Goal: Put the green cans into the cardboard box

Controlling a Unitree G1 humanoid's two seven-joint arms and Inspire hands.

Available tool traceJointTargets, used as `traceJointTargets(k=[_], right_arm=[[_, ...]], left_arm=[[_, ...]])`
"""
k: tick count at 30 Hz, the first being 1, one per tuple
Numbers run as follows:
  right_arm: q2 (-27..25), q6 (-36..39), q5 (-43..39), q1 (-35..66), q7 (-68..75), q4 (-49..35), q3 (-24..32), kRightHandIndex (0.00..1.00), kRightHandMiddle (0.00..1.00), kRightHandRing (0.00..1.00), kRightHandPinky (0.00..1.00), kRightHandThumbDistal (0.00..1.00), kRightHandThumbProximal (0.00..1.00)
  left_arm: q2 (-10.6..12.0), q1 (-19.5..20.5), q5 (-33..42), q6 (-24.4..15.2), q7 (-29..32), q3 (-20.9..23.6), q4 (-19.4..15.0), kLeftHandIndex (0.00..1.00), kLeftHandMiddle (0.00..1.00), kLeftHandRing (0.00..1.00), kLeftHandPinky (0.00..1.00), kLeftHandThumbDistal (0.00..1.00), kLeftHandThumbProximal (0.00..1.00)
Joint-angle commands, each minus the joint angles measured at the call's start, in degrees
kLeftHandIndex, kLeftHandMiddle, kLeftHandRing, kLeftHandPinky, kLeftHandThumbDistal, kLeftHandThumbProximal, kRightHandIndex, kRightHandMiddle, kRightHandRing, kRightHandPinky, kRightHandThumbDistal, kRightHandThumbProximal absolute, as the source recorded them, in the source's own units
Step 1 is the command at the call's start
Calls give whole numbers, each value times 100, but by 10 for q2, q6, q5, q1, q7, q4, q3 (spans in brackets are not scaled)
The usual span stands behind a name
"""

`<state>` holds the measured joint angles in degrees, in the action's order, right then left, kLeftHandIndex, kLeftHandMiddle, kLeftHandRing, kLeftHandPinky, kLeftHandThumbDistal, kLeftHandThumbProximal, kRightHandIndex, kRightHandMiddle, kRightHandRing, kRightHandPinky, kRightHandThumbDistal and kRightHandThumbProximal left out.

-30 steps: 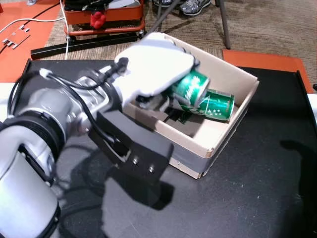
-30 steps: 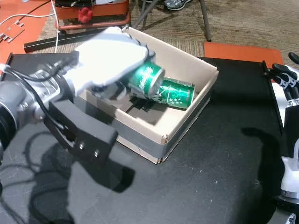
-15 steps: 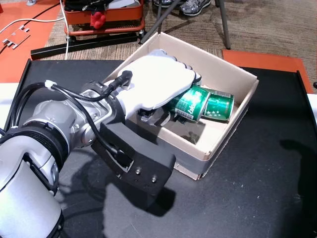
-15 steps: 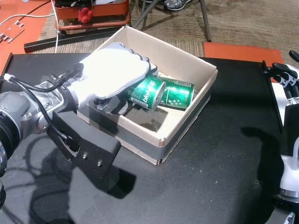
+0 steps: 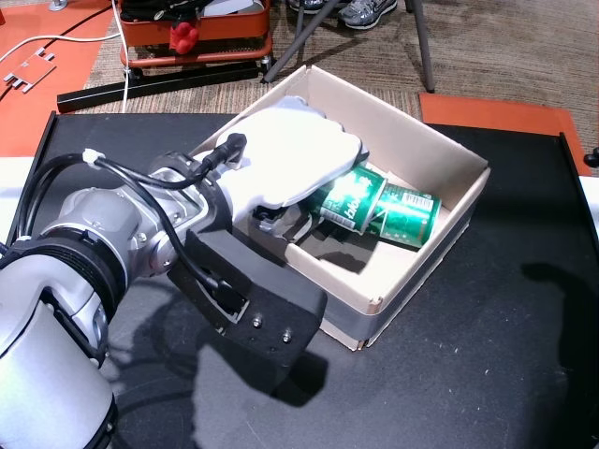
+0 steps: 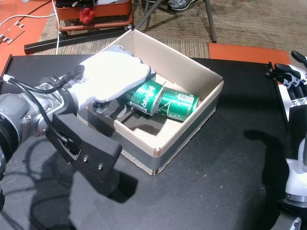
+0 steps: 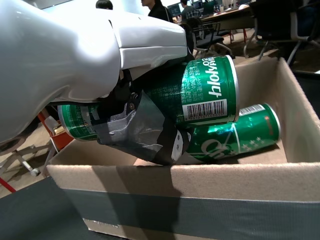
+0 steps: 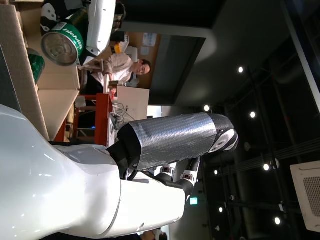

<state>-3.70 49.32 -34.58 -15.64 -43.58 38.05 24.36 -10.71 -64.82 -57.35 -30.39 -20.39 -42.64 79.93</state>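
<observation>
An open cardboard box stands on the black table in both head views. My left hand reaches into it from the left, shut on a green can held low inside. In the left wrist view this can sits just above a second green can, which lies on the box floor. My right hand stays off at the table's right edge, open and holding nothing.
A black bracket on my left forearm hangs over the box's near-left corner. The black table stretches to the right of the box. Behind it are a red cart, chair legs and orange floor mats.
My left hand has lowered the held can deeper into the box, down beside the lying can. The box has shifted and turned slightly on the table. The right hand stayed put.
</observation>
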Motion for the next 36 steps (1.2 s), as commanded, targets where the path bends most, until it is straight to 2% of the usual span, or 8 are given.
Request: traceJointTargets(k=[1, 5, 9, 12, 13, 16, 21, 36], right_arm=[[1, 1, 0, -2, -2, 5, 0, 53, 51, 54, 67, 65, 81], [1, 3, 2, -2, 1, 5, -1, 53, 51, 54, 67, 67, 81], [1, 14, 8, -3, 5, 8, -1, 55, 51, 54, 68, 64, 83], [2, 13, 5, -3, 5, 7, -3, 54, 51, 55, 68, 65, 83], [1, 13, 4, -3, 4, 7, -3, 55, 52, 55, 68, 66, 83], [1, 17, 5, -3, 4, 8, -3, 55, 52, 55, 69, 65, 84], [2, 19, 11, -2, 13, 7, -5, 55, 52, 55, 68, 67, 84], [0, 23, 9, -6, 11, 13, -7, 56, 53, 56, 69, 65, 84]], left_arm=[[-6, -14, 10, 9, 13, 6, 2, 43, 55, 60, 48, 45, 0], [-7, -15, 18, 11, 26, 11, 1, 57, 57, 56, 50, 53, 0], [-8, -16, 18, 11, 26, 13, 0, 59, 59, 58, 53, 55, 0], [-8, -16, 16, 10, 19, 13, 0, 61, 62, 61, 58, 63, 1], [-9, -15, 19, 8, 17, 15, 0, 66, 68, 69, 65, 69, 5], [-9, -14, 30, 1, 29, 27, 0, 80, 82, 86, 81, 76, 14], [-10, -15, 43, 0, 46, 39, 0, 98, 93, 96, 88, 87, 14], [-13, -16, 53, -4, 52, 41, -1, 100, 91, 94, 86, 92, 13]])
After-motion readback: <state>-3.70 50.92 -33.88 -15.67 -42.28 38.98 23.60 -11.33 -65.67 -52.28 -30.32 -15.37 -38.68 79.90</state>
